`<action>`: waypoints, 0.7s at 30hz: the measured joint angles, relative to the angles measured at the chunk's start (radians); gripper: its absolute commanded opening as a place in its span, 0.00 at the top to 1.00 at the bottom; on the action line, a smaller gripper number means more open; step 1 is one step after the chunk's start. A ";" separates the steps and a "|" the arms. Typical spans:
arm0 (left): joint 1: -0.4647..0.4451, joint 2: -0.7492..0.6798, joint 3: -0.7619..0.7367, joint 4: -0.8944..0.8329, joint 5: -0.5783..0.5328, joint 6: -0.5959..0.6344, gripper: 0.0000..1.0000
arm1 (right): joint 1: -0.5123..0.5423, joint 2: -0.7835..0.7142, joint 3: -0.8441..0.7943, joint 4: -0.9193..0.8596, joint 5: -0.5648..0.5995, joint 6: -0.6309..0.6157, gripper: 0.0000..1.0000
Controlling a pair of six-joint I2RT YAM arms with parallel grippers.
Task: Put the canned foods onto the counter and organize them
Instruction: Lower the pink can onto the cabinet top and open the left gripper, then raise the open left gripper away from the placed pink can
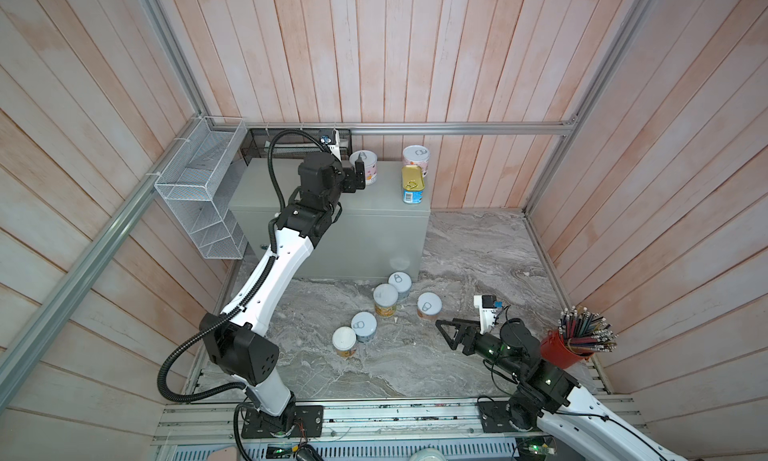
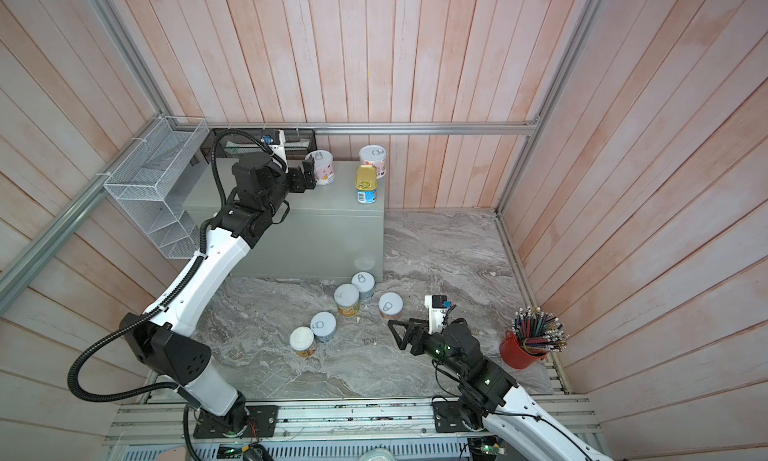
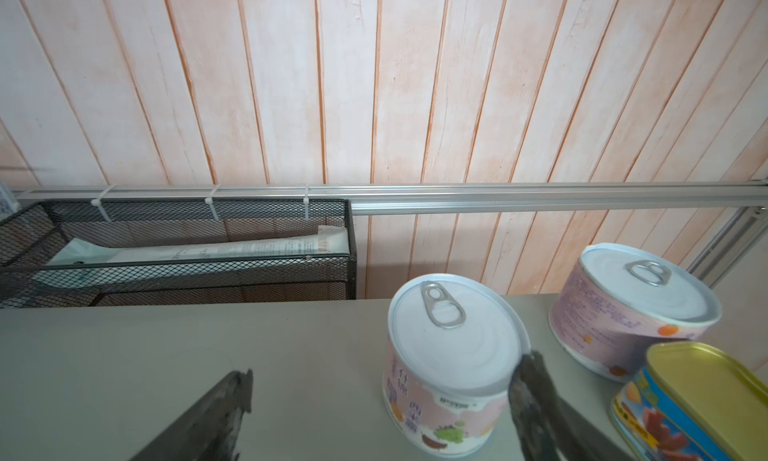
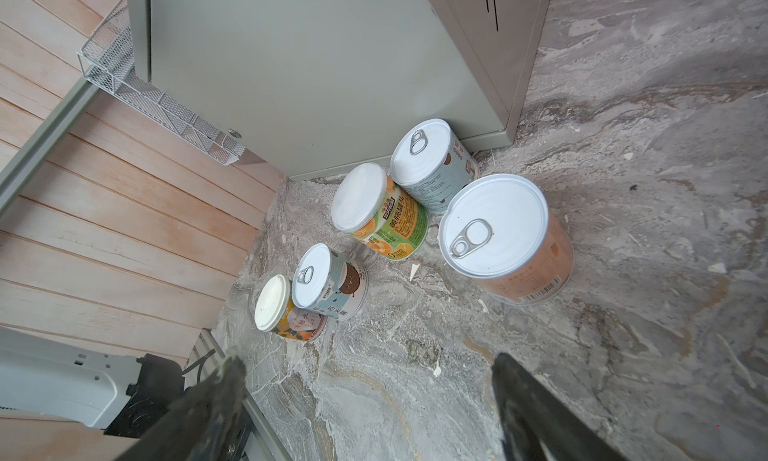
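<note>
Two round cans and a tin stand on the grey counter (image 1: pixel 386 199) (image 2: pixel 332 203). A pink-labelled can (image 1: pixel 366 169) (image 2: pixel 323 169) (image 3: pixel 449 367) is nearest my left gripper (image 1: pixel 360 174) (image 3: pixel 386 369), which is open. One of its fingers (image 3: pixel 528 392) touches that can's side and the other is well clear of it. To the can's right stand a second pull-tab can (image 1: pixel 416 159) (image 3: pixel 636 301) and a gold-topped blue tin (image 1: pixel 412 185) (image 3: pixel 698 400). Several cans (image 1: pixel 385 299) (image 4: pixel 378 211) stand on the marble floor by the counter's front. My right gripper (image 1: pixel 444 335) (image 4: pixel 368 361) hovers open and empty near the peach can (image 1: pixel 429 305) (image 4: pixel 503 234).
A red cup of pencils (image 1: pixel 559 349) stands at the right edge. A white wire basket (image 1: pixel 199 197) hangs on the left wall. A black mesh basket (image 1: pixel 266 145) (image 3: pixel 187 238) sits behind the counter. Wooden walls close in on three sides.
</note>
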 measured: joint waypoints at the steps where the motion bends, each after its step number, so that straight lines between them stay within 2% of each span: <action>1: 0.000 -0.005 -0.001 0.014 -0.012 0.006 0.11 | 0.000 0.000 0.000 0.000 0.000 0.000 0.08; 5: 0.004 -0.010 -0.001 0.051 -0.066 0.035 0.23 | 0.000 -0.010 0.000 -0.001 0.000 0.000 0.08; 8: 0.013 -0.009 -0.001 0.053 -0.076 0.056 0.37 | 0.000 -0.022 0.000 -0.001 0.001 0.000 0.08; 13: 0.023 0.007 0.001 0.062 -0.076 0.068 0.43 | 0.000 -0.037 -0.003 -0.002 0.001 0.000 0.08; 21: 0.035 0.122 0.071 -0.003 -0.031 0.048 0.44 | 0.000 -0.069 -0.004 -0.020 0.007 0.001 0.08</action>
